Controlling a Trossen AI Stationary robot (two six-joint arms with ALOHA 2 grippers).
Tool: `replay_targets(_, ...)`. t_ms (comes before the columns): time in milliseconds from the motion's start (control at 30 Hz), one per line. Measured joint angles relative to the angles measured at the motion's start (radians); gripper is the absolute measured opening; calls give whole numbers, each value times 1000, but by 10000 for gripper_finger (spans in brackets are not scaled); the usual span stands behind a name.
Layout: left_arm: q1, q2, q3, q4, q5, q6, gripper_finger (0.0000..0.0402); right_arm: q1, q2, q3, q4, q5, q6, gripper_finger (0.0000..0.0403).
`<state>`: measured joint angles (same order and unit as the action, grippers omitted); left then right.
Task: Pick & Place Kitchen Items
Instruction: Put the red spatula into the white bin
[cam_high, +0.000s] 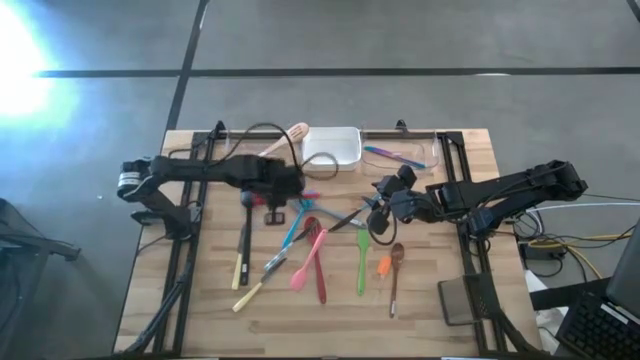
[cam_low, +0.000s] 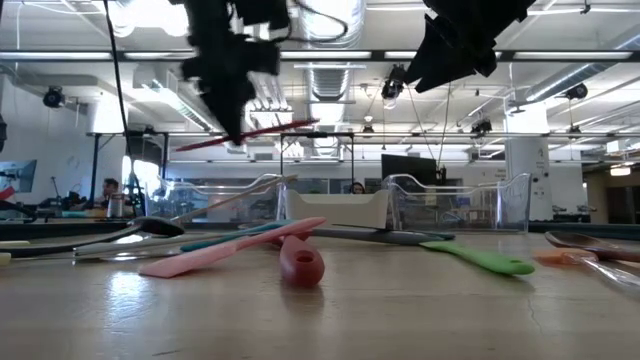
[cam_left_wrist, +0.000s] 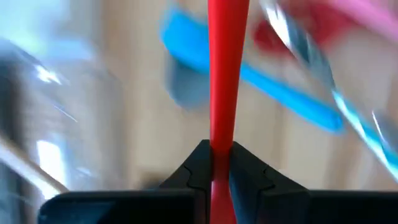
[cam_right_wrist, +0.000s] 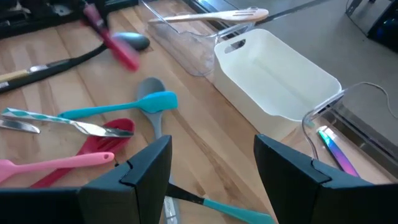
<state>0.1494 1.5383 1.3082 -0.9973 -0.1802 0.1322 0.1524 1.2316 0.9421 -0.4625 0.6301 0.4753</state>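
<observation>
My left gripper (cam_high: 290, 186) hangs above the table's middle, just in front of the trays, and is shut on a red utensil (cam_low: 262, 133). My right gripper (cam_right_wrist: 211, 165) is open and empty, and stands above the table to the right of the utensil pile (cam_high: 380, 208). Lying flat on the wood are a black ladle (cam_high: 245, 212), wooden-handled knives (cam_high: 240, 270), teal spoons (cam_right_wrist: 118, 109), a pink spatula (cam_high: 308, 258), a red spoon (cam_high: 321, 280), a green spoon (cam_high: 362, 262) and a wooden spoon (cam_high: 396, 272). My left gripper pinches the red utensil's slim shaft (cam_left_wrist: 221, 134) between its two fingers. The fingers come from above. The utensil is lifted clear of the table and lies nearly level, a little slanted, in the low view (cam_low: 290, 127).
A white tray (cam_high: 350, 150) stands at the back middle. A clear tray with a wooden spatula (cam_high: 296, 132) is to its left. A clear tray with a coloured utensil (cam_high: 395, 155) is to its right. A small orange piece (cam_high: 384, 266) lies by the green spoon.
</observation>
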Motion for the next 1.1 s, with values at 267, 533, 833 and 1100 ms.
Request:
replay_targets(267,111,0,103,309,-1,26,33,0,-40,0,-179,-1,129,219)
replay_targets(533,249,18,103,636,151,23,33,2,-92,-13,-249,70,177,219)
replay_targets(833,343,135,99,760,216,100,33,2,-107,-15,-255,137,169,219)
replay_targets(1100,389,294,177,799,251,102,33,2,-106,-15,-265,158,168,219)
